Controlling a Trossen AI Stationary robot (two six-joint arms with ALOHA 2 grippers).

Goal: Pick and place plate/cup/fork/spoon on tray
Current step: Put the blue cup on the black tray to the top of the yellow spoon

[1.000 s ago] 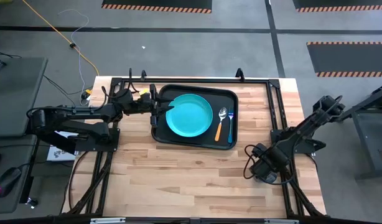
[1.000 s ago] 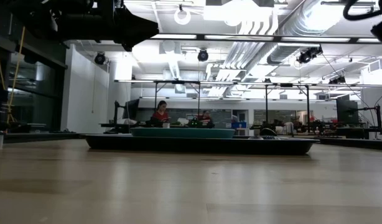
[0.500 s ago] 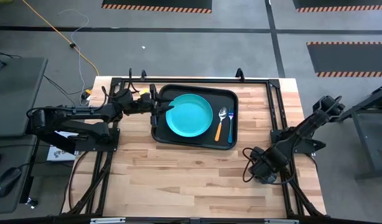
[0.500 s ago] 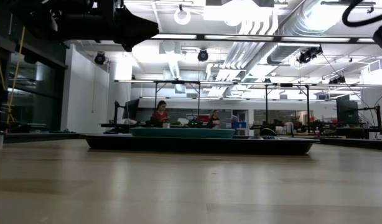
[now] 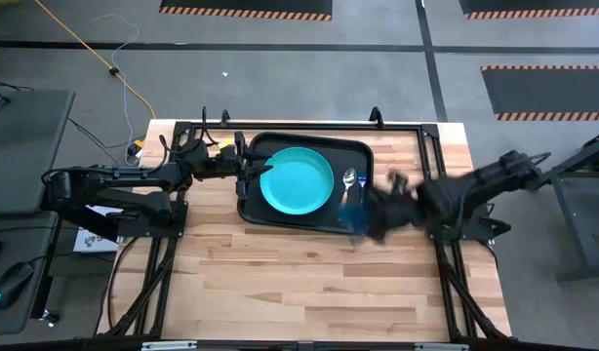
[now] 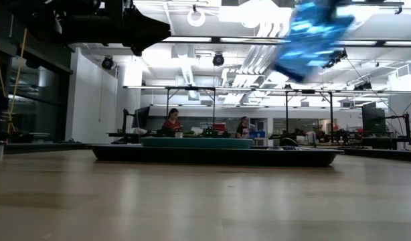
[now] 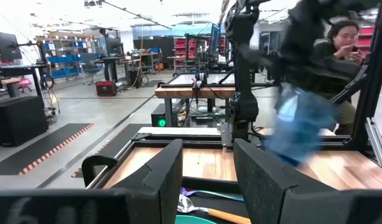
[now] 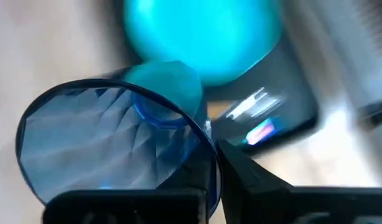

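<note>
The black tray [image 5: 253, 210] lies at the table's far middle. On it are the turquoise plate [image 5: 297, 180] and, to the right, an orange-handled spoon [image 5: 341, 203]; the fork is not clear under the cup. My right gripper [image 5: 366, 219] is shut on the translucent blue cup [image 5: 352, 213], in the air over the tray's near right part. The low view shows the cup [image 6: 312, 33] high above the tray [image 6: 215, 155]. My left gripper [image 7: 206, 180] stands open at the plate's left edge; whether it touches the plate I cannot tell. My right gripper pinches the cup's wall at the rim [image 8: 206, 140], one finger inside the cup and one finger [image 8: 259, 180] outside. The cup is lifted clear of table and tray, and the low view shows it tilted.
Black frame rails [image 5: 431, 166] run along the table's edges beside the tray. Bare wood [image 5: 280, 283] fills the near half of the table. People [image 7: 343, 37] sit at benches in the room beyond.
My right gripper has swung quickly from the table's near right part up and toward the tray, leftward and toward the far edge. It now shows blurred, with the cup lifted clear in it. The cup has come into the low view, high up.
</note>
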